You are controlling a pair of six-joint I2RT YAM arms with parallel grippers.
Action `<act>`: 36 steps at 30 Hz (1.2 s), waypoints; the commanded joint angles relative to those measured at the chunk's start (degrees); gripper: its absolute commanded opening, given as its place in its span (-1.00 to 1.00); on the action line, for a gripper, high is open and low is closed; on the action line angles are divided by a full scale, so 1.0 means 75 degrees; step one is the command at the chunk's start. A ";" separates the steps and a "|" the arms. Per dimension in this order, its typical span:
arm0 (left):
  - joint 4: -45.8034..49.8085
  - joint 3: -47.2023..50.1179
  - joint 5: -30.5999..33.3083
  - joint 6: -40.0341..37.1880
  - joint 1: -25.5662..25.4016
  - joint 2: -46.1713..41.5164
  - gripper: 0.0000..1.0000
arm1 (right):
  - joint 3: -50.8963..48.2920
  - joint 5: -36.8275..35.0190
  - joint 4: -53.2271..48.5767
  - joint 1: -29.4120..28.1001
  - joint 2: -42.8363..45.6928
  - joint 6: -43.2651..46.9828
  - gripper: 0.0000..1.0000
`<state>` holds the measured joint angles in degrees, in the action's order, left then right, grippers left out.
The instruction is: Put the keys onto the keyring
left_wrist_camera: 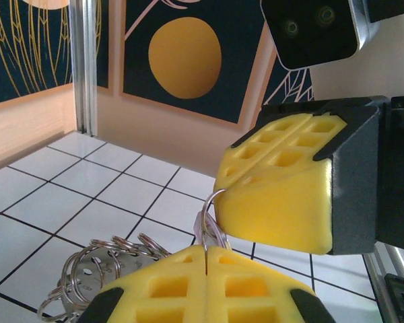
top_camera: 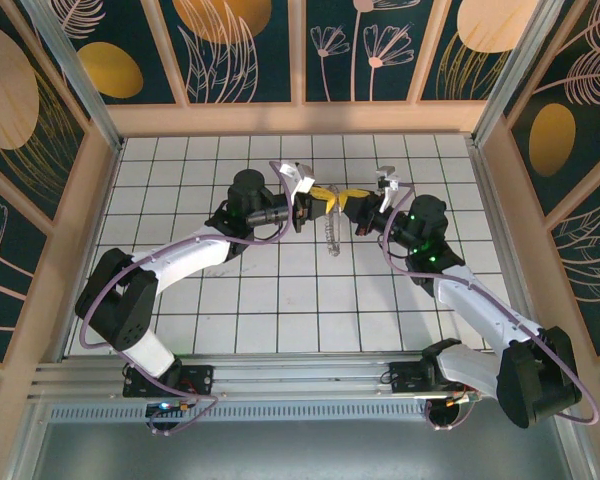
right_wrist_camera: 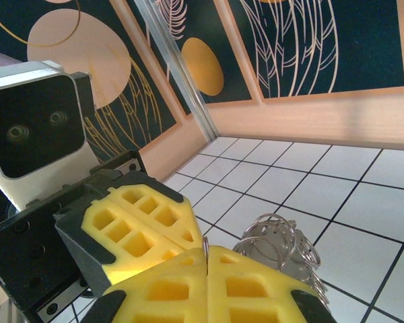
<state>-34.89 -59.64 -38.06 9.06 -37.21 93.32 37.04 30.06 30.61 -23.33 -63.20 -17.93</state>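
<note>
Where left tool (left_wrist_camera: 205, 261) grips, keyring (left_wrist_camera: 209, 200) is visible.

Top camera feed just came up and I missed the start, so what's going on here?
Over the middle of the tiled table, the left gripper and the right gripper meet tip to tip. Both are shut, each apparently pinching the same thin metal ring. A bunch of linked rings trails down from it.
</note>
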 commanded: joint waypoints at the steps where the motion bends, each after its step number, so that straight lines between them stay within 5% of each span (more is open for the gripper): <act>1: -0.0375 -0.0287 0.0024 -0.0165 -0.0058 -0.0033 -1.00 | 0.0023 0.0055 0.0066 -0.0053 0.0102 0.0159 -1.00; 18: -0.0521 -0.0265 -0.0148 -0.0212 -0.0110 -0.0078 -1.00 | -0.0003 -0.0352 -0.0089 0.0050 0.0001 0.0273 -1.00; 36: -0.1052 0.0065 -0.0096 -0.0354 -0.0124 -0.0278 -1.00 | -0.0160 0.0296 -0.0248 0.0456 -0.0131 0.0065 -1.00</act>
<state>-36.80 -59.40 -37.17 7.53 -37.47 93.30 36.60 30.92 29.28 -21.12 -63.55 -16.97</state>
